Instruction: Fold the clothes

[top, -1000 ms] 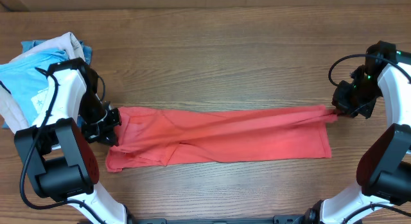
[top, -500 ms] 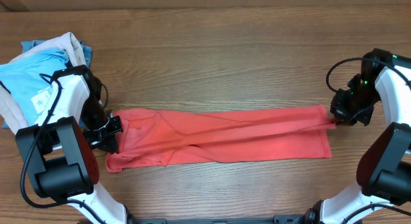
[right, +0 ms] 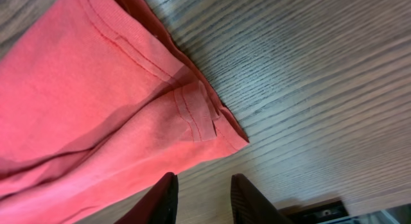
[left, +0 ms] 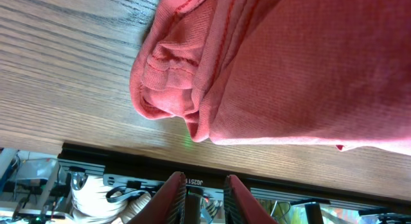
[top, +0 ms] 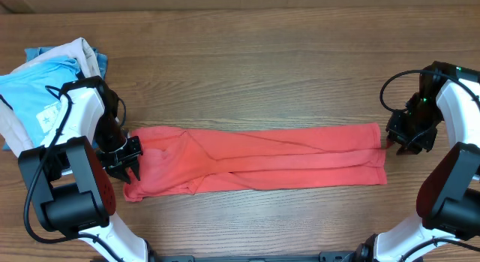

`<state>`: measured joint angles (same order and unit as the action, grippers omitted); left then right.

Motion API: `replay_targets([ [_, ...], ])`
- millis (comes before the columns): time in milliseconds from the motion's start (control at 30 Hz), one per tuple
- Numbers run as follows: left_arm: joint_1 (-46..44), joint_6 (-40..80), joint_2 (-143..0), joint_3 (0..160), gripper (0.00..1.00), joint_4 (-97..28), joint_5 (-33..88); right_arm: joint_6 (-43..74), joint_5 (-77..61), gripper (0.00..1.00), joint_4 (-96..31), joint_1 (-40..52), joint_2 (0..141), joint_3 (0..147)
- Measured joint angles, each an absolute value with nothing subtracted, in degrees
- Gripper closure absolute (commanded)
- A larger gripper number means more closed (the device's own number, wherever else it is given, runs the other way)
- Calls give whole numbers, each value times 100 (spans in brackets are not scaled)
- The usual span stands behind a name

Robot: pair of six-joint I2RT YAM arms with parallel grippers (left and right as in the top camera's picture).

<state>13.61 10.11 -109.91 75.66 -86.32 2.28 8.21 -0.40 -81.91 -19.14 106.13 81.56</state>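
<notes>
Wood-grain table (top: 247, 74), pile of other garments (top: 45, 74) near my left gripper (left: 205, 180). Its jaws are parted and empty, with the bunched end of the coral-red T-shirt (top: 262, 166) just ahead of the fingertips. The shirt lies flat in a long band across to my right gripper (right: 202, 179), likewise parted and empty, hem corner just ahead.

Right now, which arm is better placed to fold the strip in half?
Probably right: the right end effector, open, sits beside the shirt's flat hem corner; the left end effector faces a bunched end.
</notes>
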Motion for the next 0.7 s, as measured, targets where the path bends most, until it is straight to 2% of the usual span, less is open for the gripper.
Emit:
replay_targets([
  [233, 1354, 878, -10991, 7572, 74, -8239, 574, 895, -69, 53, -7894, -1914, 10613, 7885],
  [700, 943, 696, -10991, 7577, 73, -7489, 1072, 790, -475, 48, -6449, -1916, 10613, 6753],
])
